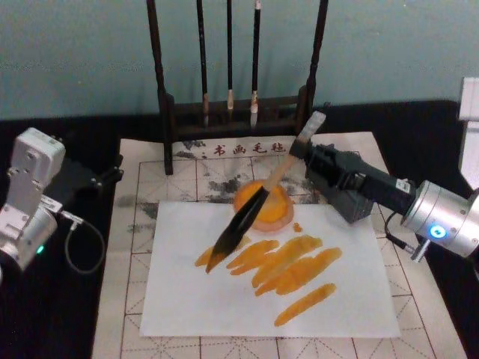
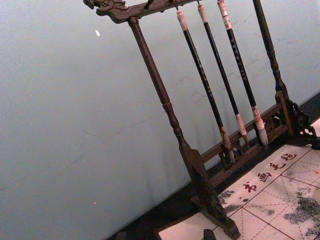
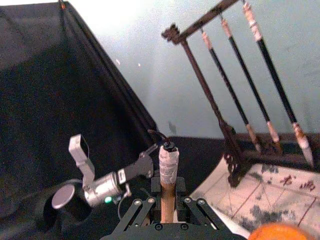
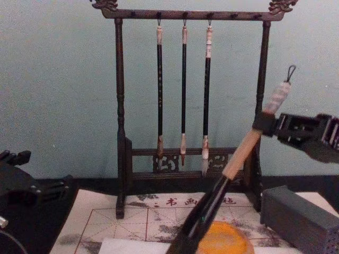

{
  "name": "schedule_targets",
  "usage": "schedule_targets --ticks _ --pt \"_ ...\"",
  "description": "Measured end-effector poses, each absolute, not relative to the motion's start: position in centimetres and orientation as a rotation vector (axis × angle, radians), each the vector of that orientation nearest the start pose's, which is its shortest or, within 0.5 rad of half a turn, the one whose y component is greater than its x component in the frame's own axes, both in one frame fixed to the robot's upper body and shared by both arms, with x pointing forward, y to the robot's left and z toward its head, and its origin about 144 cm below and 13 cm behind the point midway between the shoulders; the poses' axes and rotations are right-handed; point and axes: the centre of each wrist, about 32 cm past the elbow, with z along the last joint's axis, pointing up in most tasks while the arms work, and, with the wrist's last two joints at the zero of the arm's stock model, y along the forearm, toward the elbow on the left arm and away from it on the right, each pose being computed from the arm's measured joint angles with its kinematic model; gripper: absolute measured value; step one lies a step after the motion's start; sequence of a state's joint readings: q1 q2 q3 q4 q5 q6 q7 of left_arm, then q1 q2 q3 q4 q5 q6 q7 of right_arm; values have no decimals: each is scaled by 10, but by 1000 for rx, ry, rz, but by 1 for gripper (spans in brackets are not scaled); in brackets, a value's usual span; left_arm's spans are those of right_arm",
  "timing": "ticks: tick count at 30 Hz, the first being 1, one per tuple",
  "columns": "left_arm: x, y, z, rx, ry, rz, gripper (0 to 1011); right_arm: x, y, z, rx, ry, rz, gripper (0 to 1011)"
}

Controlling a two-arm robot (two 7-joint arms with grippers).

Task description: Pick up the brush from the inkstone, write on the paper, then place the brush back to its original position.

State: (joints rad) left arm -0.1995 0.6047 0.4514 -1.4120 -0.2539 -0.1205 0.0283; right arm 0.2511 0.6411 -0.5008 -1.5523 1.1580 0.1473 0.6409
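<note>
Brush: the big calligraphy brush [image 1: 258,200] with the thick light-tan wooden handle, black ferrule and bushy dark bristles is leaning steeply. Its tip looks to be in the air above the plain white paper sheet [image 1: 224,310] at the left end of the orange strokes.
Right gripper: your right gripper [image 1: 299,148] is reaching in from the right and clamping the handle high up, just under the whitish wrapped end.
Handling: I'm guessing you're working with a light, stiff handle and a soft, soaked tip that's splaying under any pressure. Gripping that high is giving you lots of leverage, so go gentle.
Where to hold: you're wanting bare tan wood, never the ferrule or bristles.
Inkstone: the round orange dish [image 1: 281,215] at the paper's far edge is holding orange ink, and the brush is crossing over it.
Rack: the dark wooden stand [image 1: 159,90] behind is carrying three thin dark-handled brushes, hanging tips down.
Left gripper: the left gripper [image 1: 108,176] is sitting parked off to the left, well apart from the paper.
</note>
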Motion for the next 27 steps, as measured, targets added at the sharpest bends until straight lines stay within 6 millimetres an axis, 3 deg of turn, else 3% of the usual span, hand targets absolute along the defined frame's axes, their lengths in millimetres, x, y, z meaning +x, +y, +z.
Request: schedule_targets --ticks 27 --pt "489 310 1140 304 -285 1248 1001 489 -278 1174 132 525 -446 181"
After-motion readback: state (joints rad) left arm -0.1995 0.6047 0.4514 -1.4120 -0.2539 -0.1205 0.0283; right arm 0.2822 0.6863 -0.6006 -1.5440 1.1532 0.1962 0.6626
